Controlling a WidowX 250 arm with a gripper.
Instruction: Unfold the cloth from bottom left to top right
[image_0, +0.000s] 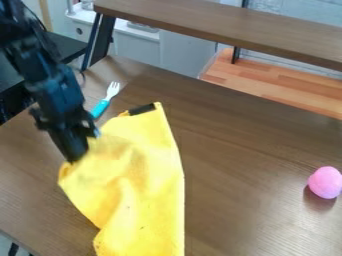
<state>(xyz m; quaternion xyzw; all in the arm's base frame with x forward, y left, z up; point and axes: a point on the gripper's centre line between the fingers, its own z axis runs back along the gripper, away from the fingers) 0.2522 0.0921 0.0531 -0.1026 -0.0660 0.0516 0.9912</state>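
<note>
one dark patch (141, 109) on yellow cloth (157, 180); claw (75, 159) at left edge, can't tell how wide

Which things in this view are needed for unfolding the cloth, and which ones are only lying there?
For the job:
- yellow cloth
- robot gripper, at the cloth's left part
- table, the surface under the cloth

Only lying there:
- fork with teal handle, behind the cloth
- pink ball, at the right side
</note>
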